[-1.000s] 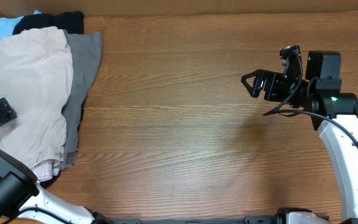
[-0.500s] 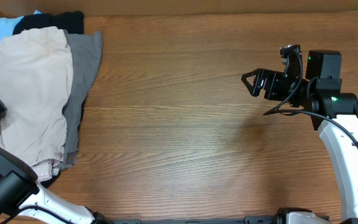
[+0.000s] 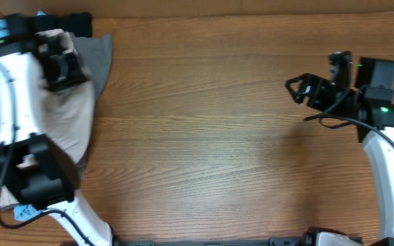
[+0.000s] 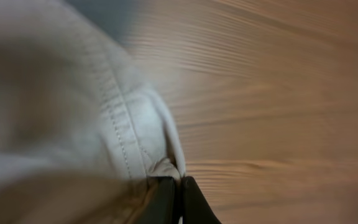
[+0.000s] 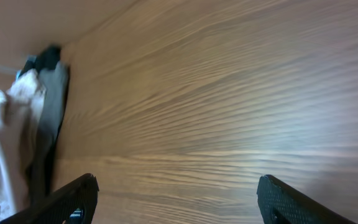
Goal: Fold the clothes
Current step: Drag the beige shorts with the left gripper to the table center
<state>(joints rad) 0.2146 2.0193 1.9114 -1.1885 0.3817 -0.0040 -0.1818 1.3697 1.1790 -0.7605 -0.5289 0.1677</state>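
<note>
The clothes lie in a pile at the table's far left. On top are beige khaki shorts [image 3: 67, 123], with grey shorts [image 3: 100, 55] under them and a black garment [image 3: 81, 24] at the back. My left gripper [image 3: 63, 65] is over the upper part of the pile. In the left wrist view the gripper [image 4: 179, 182] is shut on a stitched edge of the beige shorts [image 4: 104, 118], which bunches up above the wood. My right gripper [image 3: 296, 89] hangs open over bare table at the right, far from the pile. Its fingers [image 5: 73, 199] are wide apart with nothing between them.
The left arm [image 3: 12, 123] lies across the pile and hides much of it. A strip of light-blue cloth [image 3: 2, 27] shows at the back left corner. The right wrist view shows the beige shorts [image 5: 5, 124] and grey shorts [image 5: 51, 106] far off at its left edge.
The left arm swung from the pile's lower left to its upper part, and its gripper closed on the beige shorts. The shorts are now bunched. The right gripper drifted slightly right.
</note>
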